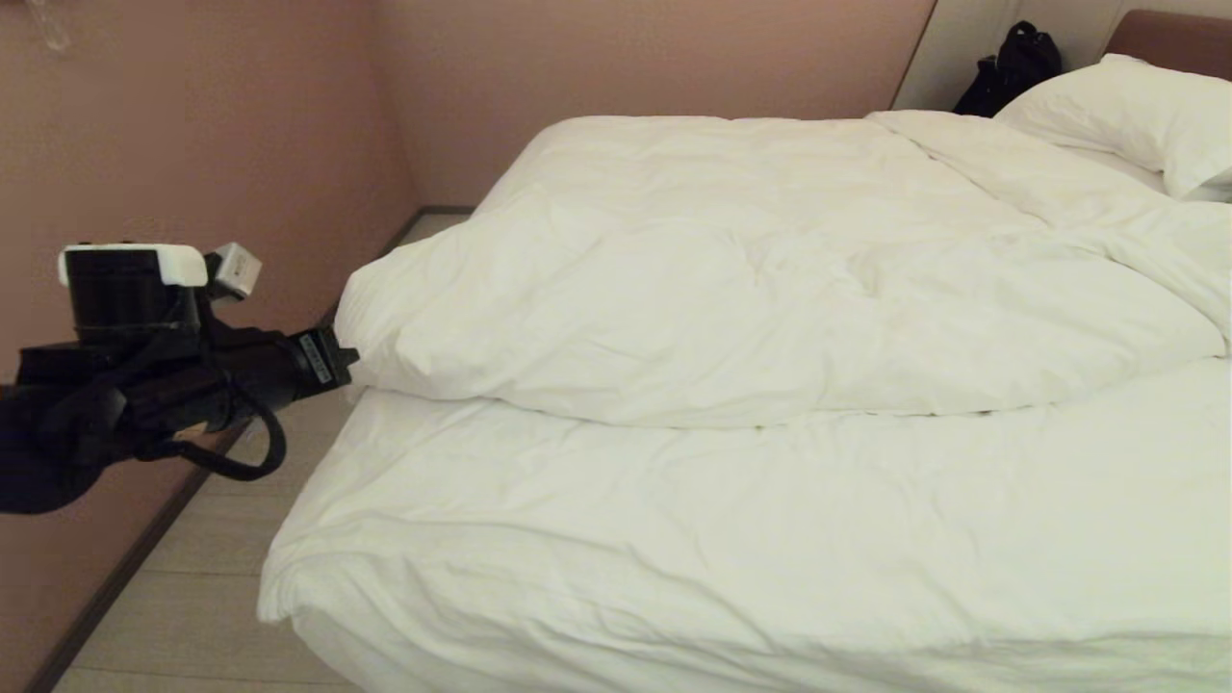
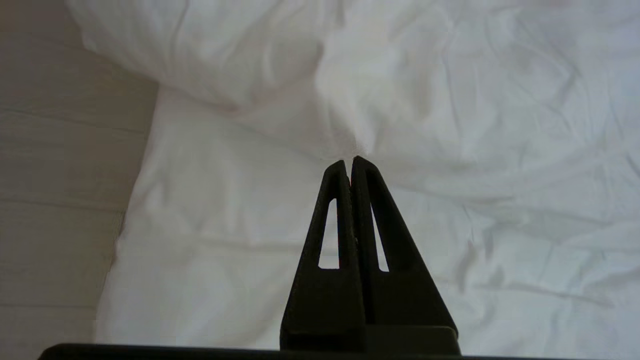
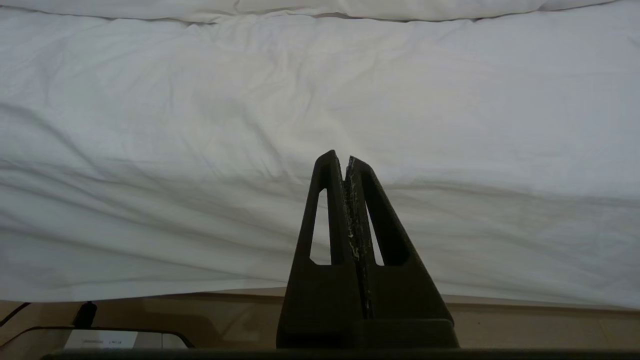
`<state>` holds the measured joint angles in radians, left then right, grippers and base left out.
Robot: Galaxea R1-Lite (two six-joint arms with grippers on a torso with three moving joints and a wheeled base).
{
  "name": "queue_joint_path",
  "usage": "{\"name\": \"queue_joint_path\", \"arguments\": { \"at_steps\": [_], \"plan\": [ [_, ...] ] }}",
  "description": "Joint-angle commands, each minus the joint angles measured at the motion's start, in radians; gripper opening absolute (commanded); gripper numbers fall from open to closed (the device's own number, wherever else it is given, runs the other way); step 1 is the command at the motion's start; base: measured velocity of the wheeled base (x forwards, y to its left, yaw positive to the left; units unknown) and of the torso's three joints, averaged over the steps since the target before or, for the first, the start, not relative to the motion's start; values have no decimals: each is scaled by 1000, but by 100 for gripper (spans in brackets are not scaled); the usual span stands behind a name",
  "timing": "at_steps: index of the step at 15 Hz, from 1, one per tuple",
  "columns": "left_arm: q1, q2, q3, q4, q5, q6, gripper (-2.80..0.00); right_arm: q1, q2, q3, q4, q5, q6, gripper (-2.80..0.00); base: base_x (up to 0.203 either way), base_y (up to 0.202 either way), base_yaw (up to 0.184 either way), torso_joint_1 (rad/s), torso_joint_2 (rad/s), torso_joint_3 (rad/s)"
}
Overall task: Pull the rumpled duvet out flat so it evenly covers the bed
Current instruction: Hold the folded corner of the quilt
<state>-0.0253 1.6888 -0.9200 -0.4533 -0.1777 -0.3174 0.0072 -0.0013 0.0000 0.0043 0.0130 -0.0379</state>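
Sheeted long side of the bed (image 1: 731, 539) lies nearest in the head view; behind it the duvet (image 1: 770, 289) is bunched toward the far side, its near corner just beside the left tool (image 1: 339, 364). Left wrist view: clenched, empty tool (image 2: 351, 162) aimed at that corner. Right wrist view: right tool (image 3: 345, 159) clenched, parked.

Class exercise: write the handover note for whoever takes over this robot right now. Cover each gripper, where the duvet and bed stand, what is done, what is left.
Left gripper: shut, raised by the duvet's near-left corner; its tips meet the fabric, a grip is not certain.
Right gripper: shut, empty, parked low at the bed's near edge.
Duvet: bunched toward the far side; the near part shows only sheet.
Done: nothing flattened.
Left: pull the duvet out evenly.
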Motion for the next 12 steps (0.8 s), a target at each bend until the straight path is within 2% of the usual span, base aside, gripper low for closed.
{"name": "queue_joint_path", "arguments": {
  "at_steps": [1, 6, 8, 12],
  "plan": [
    [-10, 92, -52, -5, 0, -1, -280, 0, 1, 0, 0, 1, 0, -280, 0, 0, 0, 0, 0, 0],
    [-51, 204, -203, -32, 0, 39, -280, 0, 1, 0, 0, 1, 0, -280, 0, 0, 0, 0, 0, 0],
    [-68, 231, -225, -103, -1, 62, -280, 0, 1, 0, 0, 1, 0, -280, 0, 0, 0, 0, 0, 0],
    [-91, 354, -229, -320, 1, 185, -280, 0, 1, 0, 0, 1, 0, -280, 0, 0, 0, 0, 0, 0]
  ]
}}
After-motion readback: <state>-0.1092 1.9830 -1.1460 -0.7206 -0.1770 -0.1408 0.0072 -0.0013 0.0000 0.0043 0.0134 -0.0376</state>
